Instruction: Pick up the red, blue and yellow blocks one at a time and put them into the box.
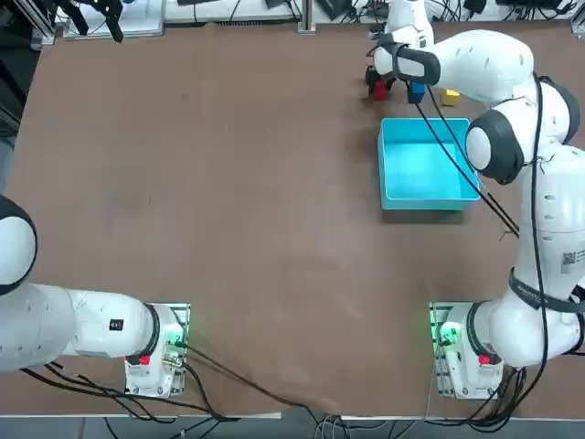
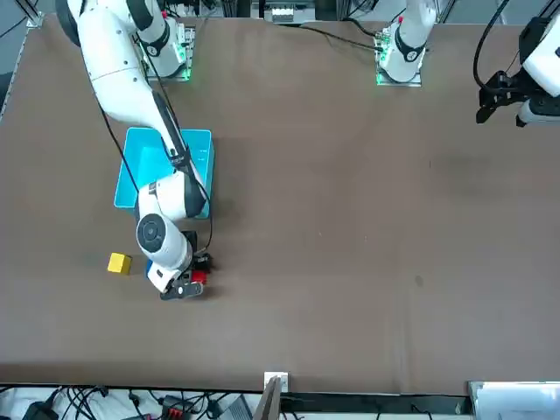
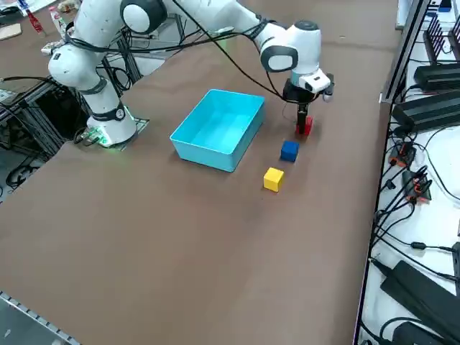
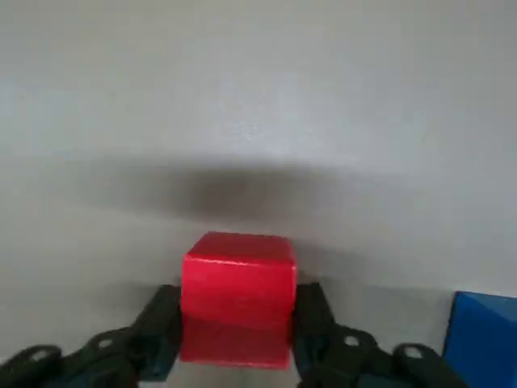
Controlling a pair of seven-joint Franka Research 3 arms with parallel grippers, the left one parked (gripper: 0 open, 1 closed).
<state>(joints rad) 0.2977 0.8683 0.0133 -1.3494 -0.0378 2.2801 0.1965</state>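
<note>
The red block (image 4: 238,295) sits clamped between the two fingers of the right gripper (image 4: 237,335), down at the table's (image 1: 228,183) far right. The blue block (image 3: 290,149) lies just beside it, the yellow block (image 3: 273,178) further right. All three are beyond the empty box (image 1: 422,165).

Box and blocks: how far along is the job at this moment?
Done: nothing yet; the box holds no blocks. In hand: the right gripper is down at the table beyond the box, its fingers against both sides of the red block; whether the block has left the table cannot be told. Left: the blue block and yellow block sit loose on the table, outside the box.
</note>
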